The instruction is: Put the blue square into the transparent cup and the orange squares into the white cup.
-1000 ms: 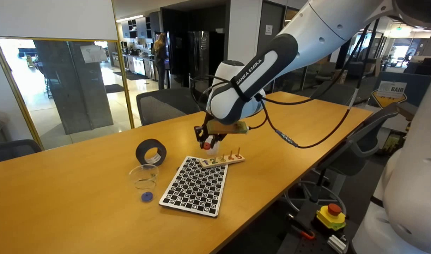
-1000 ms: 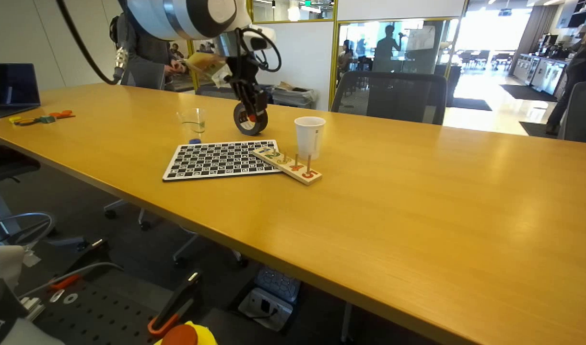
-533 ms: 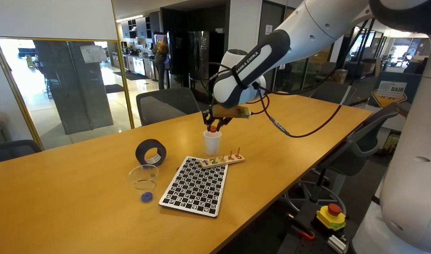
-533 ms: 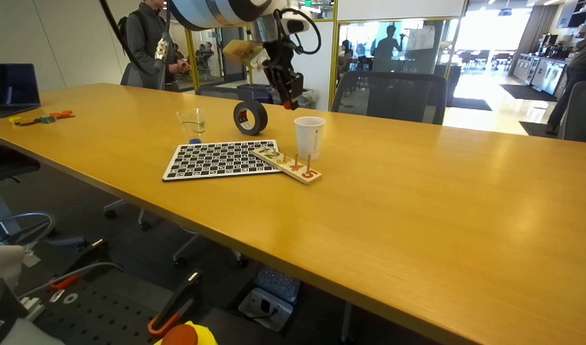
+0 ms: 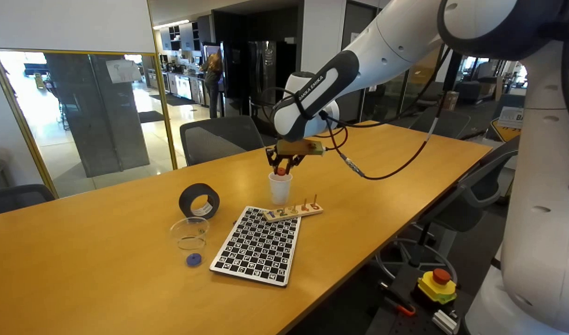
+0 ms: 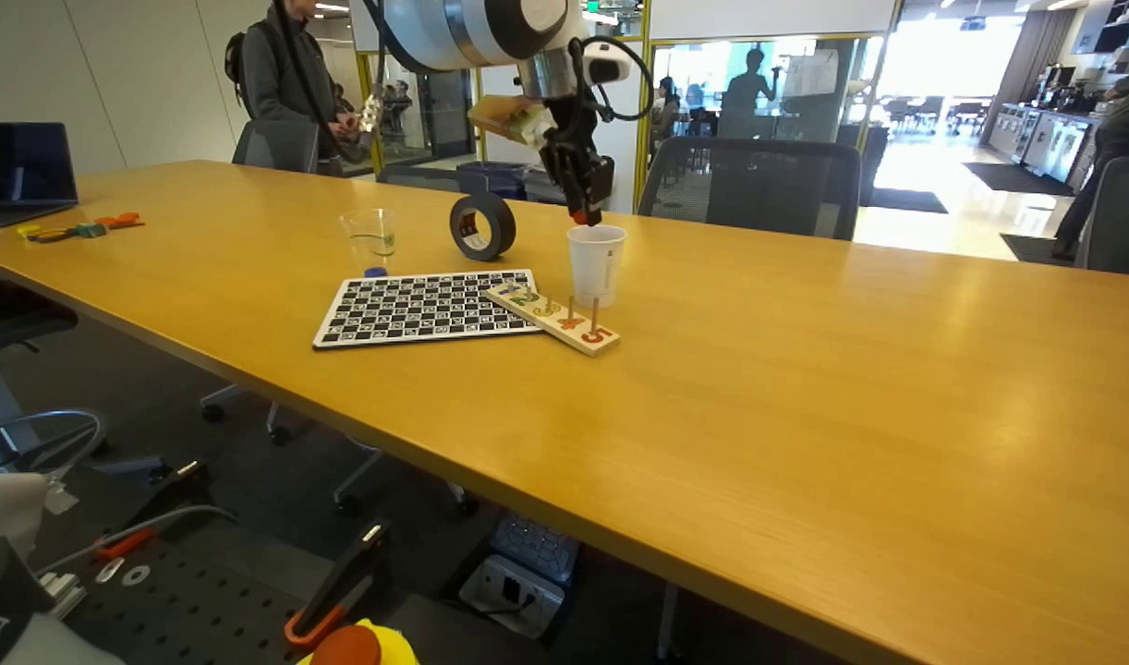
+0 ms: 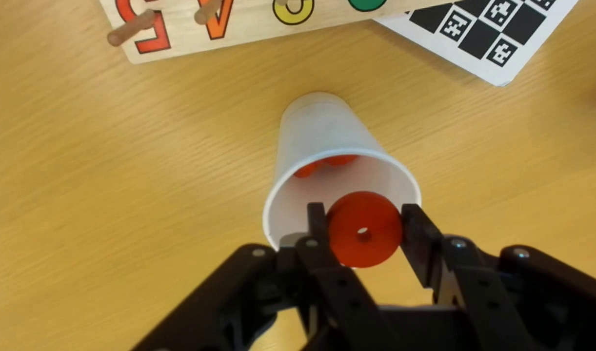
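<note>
In an exterior view, the gripper [image 5: 281, 172] is seen at frame centre, jaws narrow, one orange square [image 5: 281, 171] (actually round) pinched between them. The white cup [image 5: 280, 191] is placed right below, upright. The transparent cup [image 5: 190, 242] is found lower left; the blue square [image 5: 193, 259] is seen at its foot and is judged to be inside.

In an exterior view, the held square [image 6: 579, 218] is shown at upper centre, by the left part of the white cup's rim; contact can't be told.

In the wrist view, at least two orange squares [image 7: 341, 160] are seen inside the white cup, mid-frame. The held square is gripped by opposite edges; the lower right of the mouth is overlapped by it.

Step in hand is judged to be the drop, possibly the last. The held square should be centred over the mouth (toward upper left in the wrist frame), dipped slightly below the rim, steadied, then released by a small opening. If the jaws are spread wide inside, the wall can be pushed and the cup, likely light, tipped. Retreat is best made straight up.
</note>
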Controlling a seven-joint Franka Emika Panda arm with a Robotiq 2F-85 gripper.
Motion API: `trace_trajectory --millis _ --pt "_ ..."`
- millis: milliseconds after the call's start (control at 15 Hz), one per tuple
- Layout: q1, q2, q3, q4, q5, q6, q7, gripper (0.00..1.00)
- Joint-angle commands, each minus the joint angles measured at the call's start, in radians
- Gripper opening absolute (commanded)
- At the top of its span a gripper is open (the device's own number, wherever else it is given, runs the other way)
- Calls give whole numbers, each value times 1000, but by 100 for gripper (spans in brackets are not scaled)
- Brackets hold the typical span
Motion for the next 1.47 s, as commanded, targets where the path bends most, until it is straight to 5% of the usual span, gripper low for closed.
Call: trace_trajectory --millis 0,200,267,333,600,933,1400 --pt "-3 58 -11 92 34 -53 -39 20" --pt "-7 81 -13 121 46 -73 -48 20" --pt "-9 86 -12 130 59 -84 -49 67" --pt "-11 89 -11 138 67 -103 -52 68" --pt "-4 69 -13 134 72 -148 -46 97" --pt "16 -60 5 35 50 -263 -94 100" --pt "55 -407 80 -232 49 -485 -115 100"
